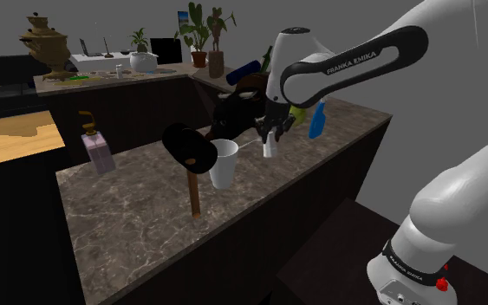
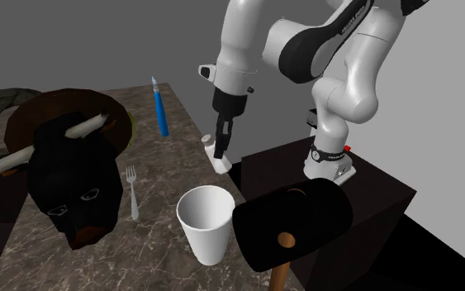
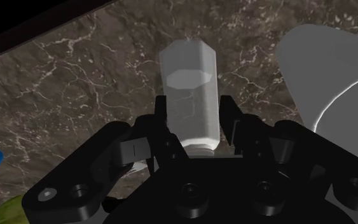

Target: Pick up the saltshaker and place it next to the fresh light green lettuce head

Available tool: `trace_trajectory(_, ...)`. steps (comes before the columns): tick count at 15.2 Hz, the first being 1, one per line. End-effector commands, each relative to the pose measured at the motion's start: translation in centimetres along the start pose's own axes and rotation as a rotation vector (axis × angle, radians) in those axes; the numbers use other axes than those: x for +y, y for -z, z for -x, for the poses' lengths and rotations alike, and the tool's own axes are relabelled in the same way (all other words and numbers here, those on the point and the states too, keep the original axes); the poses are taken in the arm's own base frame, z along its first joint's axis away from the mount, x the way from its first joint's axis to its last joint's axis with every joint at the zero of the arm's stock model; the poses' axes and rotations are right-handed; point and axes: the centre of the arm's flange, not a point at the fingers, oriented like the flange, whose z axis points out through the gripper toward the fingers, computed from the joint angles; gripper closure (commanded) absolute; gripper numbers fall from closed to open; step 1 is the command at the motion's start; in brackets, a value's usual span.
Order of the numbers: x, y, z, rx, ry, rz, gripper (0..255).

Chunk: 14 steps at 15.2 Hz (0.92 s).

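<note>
The saltshaker (image 3: 189, 89) is a pale, clear faceted bottle, and my gripper (image 3: 194, 127) is shut on it, one black finger on each side. In the shoulder view the gripper (image 1: 270, 137) holds the saltshaker (image 1: 270, 148) just over the marble counter (image 1: 138, 217), near its front edge. The second exterior view shows the saltshaker (image 2: 220, 154) at the gripper (image 2: 221, 139), low over the counter's edge; whether it touches the surface I cannot tell. A sliver of the light green lettuce (image 1: 298, 113) peeks from behind the arm, and part of the lettuce (image 3: 6, 209) lies beside the hand.
A white cup (image 2: 208, 221) stands close to the shaker, with a black mallet-like object (image 2: 292, 223) beside it. A black bull's head (image 2: 65, 178), a fork (image 2: 132, 192) and a blue pen-like item (image 2: 161, 107) lie on the counter. A soap dispenser (image 1: 97, 149) stands at the far end.
</note>
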Motion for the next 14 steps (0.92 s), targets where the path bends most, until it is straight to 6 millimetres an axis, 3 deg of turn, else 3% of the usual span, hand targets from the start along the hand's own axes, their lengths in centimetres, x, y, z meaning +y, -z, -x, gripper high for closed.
trace_trajectory(1, 0.1, 1.0, -0.3, 0.0, 0.0, 0.0, 255)
trace_trajectory(14, 0.3, 7.5, -1.7, 0.0, 0.0, 0.0, 255)
